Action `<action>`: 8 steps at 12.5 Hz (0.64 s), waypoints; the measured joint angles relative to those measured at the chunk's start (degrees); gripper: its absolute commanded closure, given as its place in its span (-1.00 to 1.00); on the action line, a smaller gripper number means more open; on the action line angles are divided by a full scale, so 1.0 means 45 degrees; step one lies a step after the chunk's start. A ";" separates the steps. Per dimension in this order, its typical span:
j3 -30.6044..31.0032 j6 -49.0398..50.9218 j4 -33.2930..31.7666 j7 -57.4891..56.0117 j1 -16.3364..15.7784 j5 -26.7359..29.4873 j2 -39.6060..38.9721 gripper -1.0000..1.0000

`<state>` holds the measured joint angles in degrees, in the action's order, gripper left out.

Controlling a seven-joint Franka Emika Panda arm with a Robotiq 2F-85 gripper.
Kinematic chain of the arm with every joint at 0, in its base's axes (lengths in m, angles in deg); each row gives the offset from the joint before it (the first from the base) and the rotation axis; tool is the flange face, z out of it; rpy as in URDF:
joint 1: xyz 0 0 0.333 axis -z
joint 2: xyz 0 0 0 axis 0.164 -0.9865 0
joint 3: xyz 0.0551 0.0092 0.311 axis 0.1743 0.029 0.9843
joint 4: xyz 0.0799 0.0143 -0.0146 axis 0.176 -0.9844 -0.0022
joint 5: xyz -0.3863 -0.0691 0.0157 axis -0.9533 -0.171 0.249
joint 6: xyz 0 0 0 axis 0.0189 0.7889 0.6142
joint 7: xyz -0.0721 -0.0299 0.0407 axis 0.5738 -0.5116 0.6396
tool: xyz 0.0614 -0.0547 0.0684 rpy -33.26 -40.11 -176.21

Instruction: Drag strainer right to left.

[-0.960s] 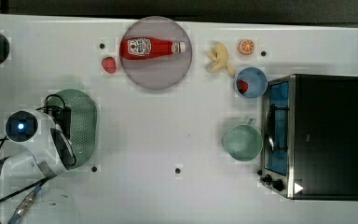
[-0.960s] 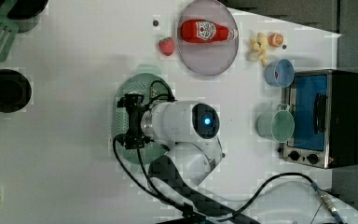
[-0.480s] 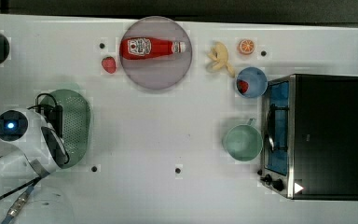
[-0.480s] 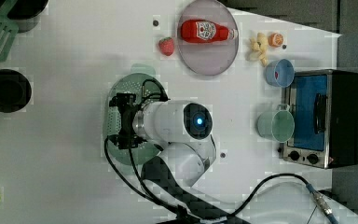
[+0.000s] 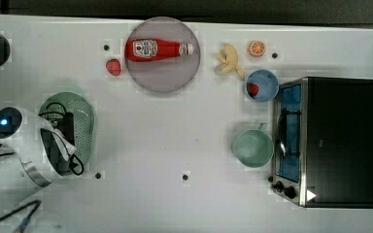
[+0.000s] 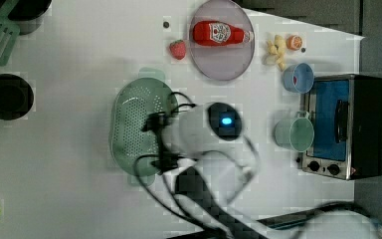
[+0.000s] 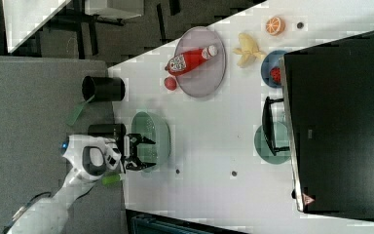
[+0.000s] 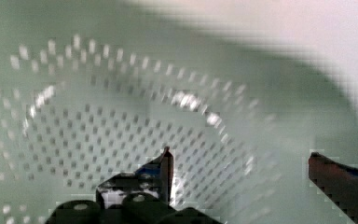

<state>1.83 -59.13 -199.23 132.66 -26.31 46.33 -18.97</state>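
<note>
Your gripper (image 7: 143, 152) gapes wide, holding nothing, over the oval, hole-dotted pale green plastic strainer (image 7: 157, 131).

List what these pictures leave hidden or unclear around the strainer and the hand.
- Strainer, top view: its left part lies under the arm.
- Strainer, left view: its right rim is behind the arm and cables.
- Open hand, right view: too small to tell if the fingers touch the strainer.
- Wrist view: blurred; one finger cut off by the edge.

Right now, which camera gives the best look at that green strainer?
The left view: most of the strainer lies bare beside the arm. In the top view the arm covers half, the right view shows it small, and the wrist view shows just its holed inside.
</note>
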 measured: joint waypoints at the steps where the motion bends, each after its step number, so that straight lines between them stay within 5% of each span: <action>1: -0.0371 0.0740 -0.0236 -0.0696 0.0019 -0.0234 0.0914 -1.00; 5: -0.3082 0.3283 0.0361 -0.5042 -0.0099 -0.0808 0.4789 -1.00; 8: -0.5494 0.5132 0.1330 -0.8974 0.0615 -0.1577 0.7587 -1.00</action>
<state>-22.89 -36.04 -193.24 92.28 -23.54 39.23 15.17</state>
